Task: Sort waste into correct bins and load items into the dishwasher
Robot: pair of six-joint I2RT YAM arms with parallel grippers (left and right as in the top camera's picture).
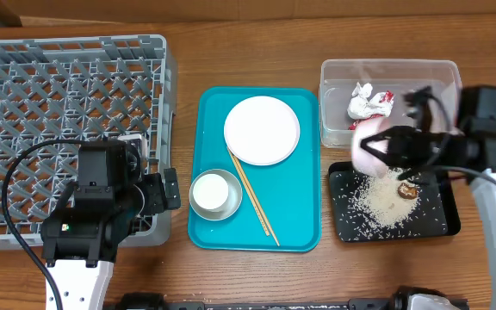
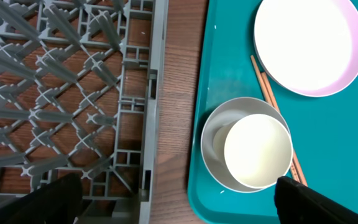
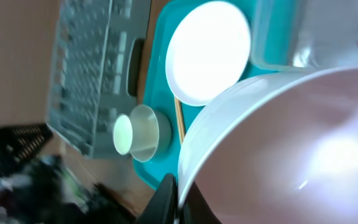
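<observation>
Wooden worktop. Right pincer (image 1: 399,148) clamps tilted small bowl (image 1: 370,153) over black tray (image 1: 449,226); left pincer (image 2: 179,202) wide, empty. Tip steeply so rice (image 1: 377,202) lands inside.

Wooden table (image 1: 248,52), grey dish rack (image 1: 58,103), teal tray (image 1: 293,215), clear tub (image 1: 332,108), black tray (image 1: 436,226)

My right wrist view is blurred; glare bleaches the large white round plate (image 3: 208,53) upper centre.
</observation>
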